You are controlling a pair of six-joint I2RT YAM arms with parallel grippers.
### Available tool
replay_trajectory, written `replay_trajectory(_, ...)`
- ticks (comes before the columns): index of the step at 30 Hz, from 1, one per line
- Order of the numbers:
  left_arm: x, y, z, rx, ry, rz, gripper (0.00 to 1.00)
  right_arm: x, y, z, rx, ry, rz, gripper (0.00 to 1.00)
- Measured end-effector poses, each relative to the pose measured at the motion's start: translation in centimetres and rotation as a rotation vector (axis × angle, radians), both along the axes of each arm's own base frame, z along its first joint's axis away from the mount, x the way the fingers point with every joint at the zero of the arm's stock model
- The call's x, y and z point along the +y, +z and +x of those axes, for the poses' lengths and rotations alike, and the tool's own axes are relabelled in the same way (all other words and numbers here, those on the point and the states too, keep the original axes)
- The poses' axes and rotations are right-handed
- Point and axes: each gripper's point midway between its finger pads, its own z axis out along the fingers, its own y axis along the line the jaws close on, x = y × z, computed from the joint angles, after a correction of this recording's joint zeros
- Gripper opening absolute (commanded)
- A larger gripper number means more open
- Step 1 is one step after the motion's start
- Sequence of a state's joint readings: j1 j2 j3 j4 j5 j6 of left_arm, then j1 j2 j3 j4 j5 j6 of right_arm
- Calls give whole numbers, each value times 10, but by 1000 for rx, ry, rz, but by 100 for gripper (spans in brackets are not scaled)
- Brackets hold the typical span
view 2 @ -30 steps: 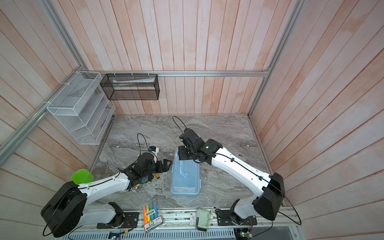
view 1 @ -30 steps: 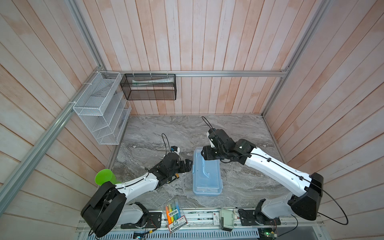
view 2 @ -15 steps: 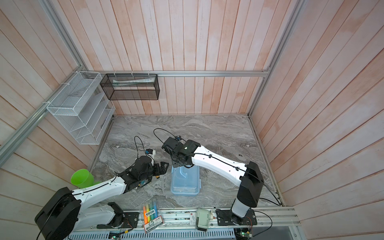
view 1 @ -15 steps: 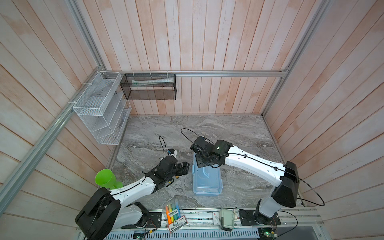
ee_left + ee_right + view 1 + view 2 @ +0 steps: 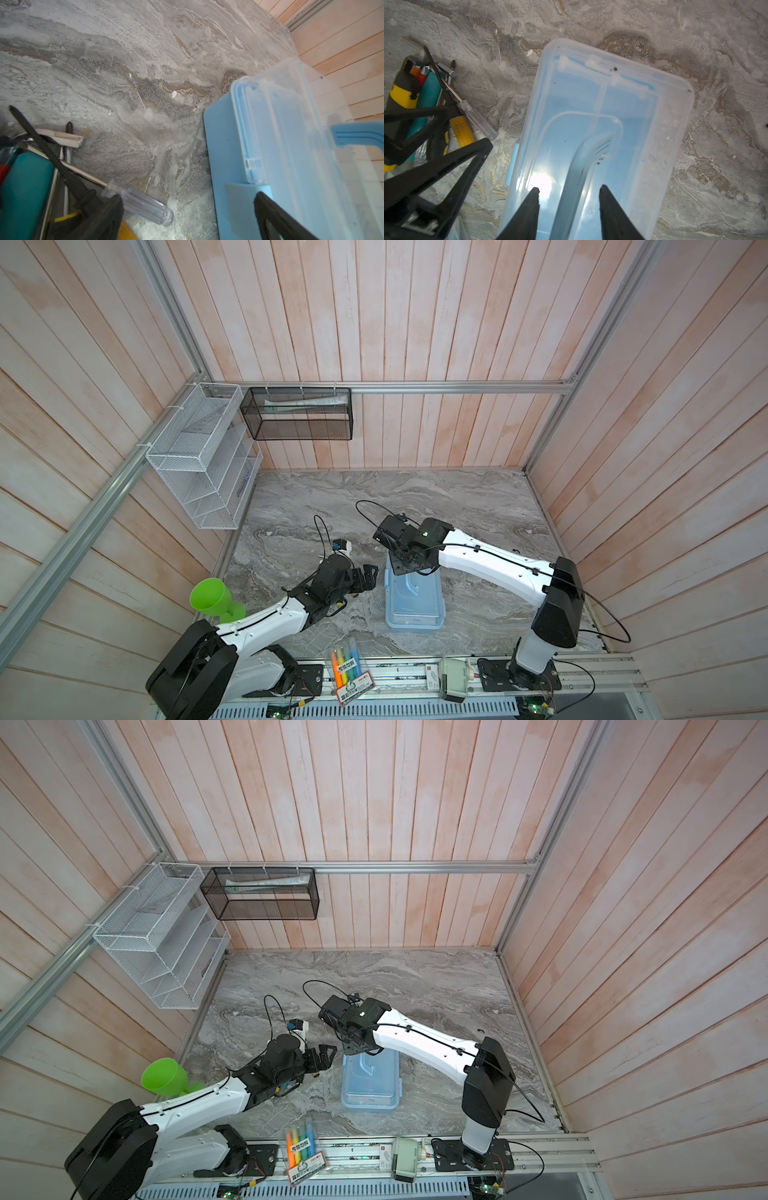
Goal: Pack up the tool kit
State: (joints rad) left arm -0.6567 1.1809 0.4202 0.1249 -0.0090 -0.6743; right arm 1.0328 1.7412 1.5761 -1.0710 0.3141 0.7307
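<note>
Tool case [image 5: 643,124] sits closed on the surface [image 5: 716,62], right under my right claw [image 5: 569,190]. That claw just swung in and narrowed, jaws still apart, straddling the blue handle [image 5: 583,158]. Left claw [image 5: 371,576] is spread wide alongside, with the screwdrivers [image 5: 427,93] loose beneath it. Guessing the case gets moved by its handle next.

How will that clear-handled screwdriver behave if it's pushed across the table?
Probably rolls: the clear-handled screwdriver has a rounded handle lying on the smooth table. Likely stiff and light: thin metal shaft, plastic handle. Its shaft crosses a black screwdriver, which may shift too.
</note>
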Motion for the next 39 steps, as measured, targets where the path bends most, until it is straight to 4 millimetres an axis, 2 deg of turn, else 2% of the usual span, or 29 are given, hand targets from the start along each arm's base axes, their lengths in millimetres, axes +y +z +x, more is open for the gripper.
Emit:
replay_trajectory(4, 1, -1, 0, 0, 3, 2, 100, -7, 0, 0, -7, -12, -29, 37)
replay_trajectory(7, 2, -2, 0, 1, 6, 6, 100, -12, 0, 0, -9, -19, -49, 26)
replay_trajectory(10, 3, -2, 0, -1, 11, 8, 100, -16, -1, -1, -8, -20, -68, 22)
replay_trajectory(16, 5, -5, 0, 2, 25, 6, 100, -22, -8, -8, 4, -26, -51, 20)
replay_trajectory(18, 6, -6, -1, 4, 25, 8, 100, -22, -10, -11, 8, -33, -19, 15)
replay_trajectory(20, 6, -7, -1, 4, 27, 9, 100, -21, -9, -12, 9, -49, 19, 4)
replay_trajectory(22, 6, -7, -1, 7, 32, 5, 100, -19, -8, -13, 15, -33, 37, 0)
replay_trajectory(27, 6, -6, -1, 10, 36, 0, 100, -14, -7, -11, 13, -40, 75, 0)
replay_trajectory(31, 7, 6, -2, -14, 36, -20, 100, -10, -6, -5, 13, -44, 136, 0)
replay_trajectory(36, 7, 40, -3, -102, 30, -81, 100, -6, 1, 5, -7, -50, 291, 0)
replay_trajectory(39, 10, 58, -5, -149, 27, -109, 100, 4, 10, 13, -31, -38, 420, 0)
